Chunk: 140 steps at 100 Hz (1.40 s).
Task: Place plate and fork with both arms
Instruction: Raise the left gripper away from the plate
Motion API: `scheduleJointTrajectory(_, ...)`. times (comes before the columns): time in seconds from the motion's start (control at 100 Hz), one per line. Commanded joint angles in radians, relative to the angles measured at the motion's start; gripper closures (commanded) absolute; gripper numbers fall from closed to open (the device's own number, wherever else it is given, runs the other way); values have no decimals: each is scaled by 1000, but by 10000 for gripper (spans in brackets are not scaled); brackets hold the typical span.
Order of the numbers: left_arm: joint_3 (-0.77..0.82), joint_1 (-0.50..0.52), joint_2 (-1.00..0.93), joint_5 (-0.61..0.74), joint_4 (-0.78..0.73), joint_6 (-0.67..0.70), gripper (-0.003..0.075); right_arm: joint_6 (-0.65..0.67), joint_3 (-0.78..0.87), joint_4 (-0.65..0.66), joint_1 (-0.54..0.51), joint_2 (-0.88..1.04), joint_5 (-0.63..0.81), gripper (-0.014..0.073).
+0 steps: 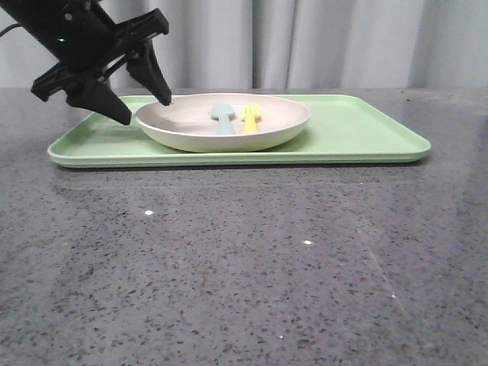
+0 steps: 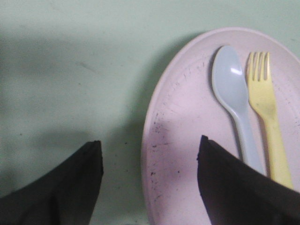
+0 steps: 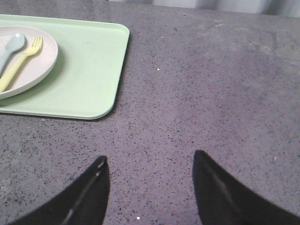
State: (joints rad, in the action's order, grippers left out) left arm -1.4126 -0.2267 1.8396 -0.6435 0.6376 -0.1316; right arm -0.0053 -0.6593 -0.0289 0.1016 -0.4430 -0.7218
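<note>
The pale beige-pink plate (image 1: 191,126) sits on the left half of the light green tray (image 1: 358,130). The yellow fork (image 1: 251,117) lies in the plate beside a pale blue spoon (image 1: 223,117). My left gripper (image 1: 146,110) is open at the plate's left rim, one finger over the plate, the other over the tray. In the left wrist view the plate rim (image 2: 152,140) runs between the open fingers (image 2: 149,146), with the fork (image 2: 265,101) and spoon (image 2: 229,89) further in. My right gripper (image 3: 150,161) is open over bare table, out of the front view; its view shows the plate (image 3: 33,70) and fork (image 3: 21,63).
The grey speckled table (image 1: 244,267) spreads in front of the tray. A grey curtain (image 1: 320,42) hangs behind. In the right wrist view the tray's corner (image 3: 105,110) lies ahead of the right fingers.
</note>
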Motion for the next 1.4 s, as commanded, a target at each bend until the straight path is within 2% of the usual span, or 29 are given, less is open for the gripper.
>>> scheduleJointTrajectory(0.0,-35,0,-78,29,-3,7,279,-5,-35,-1,-6,-13,72,179)
scheduleJointTrajectory(0.19,-33,18,-161,32,-79,7,279,-5,-35,-1,-6,-13,72,179)
scheduleJointTrajectory(0.38,-28,76,-272,-52,-212,7,279,-5,-35,-1,-6,-13,72,179)
scheduleJointTrajectory(0.53,23,135,-377,-66,-274,7,279,-5,-35,-1,-6,-13,72,179)
scheduleJointTrajectory(0.86,302,230,-666,-61,-430,7,279,-5,-35,-1,-6,-13,80,179)
scheduleJointTrajectory(1.39,721,241,-1152,-70,-437,7,279,-5,-35,-1,-6,-13,80,179)
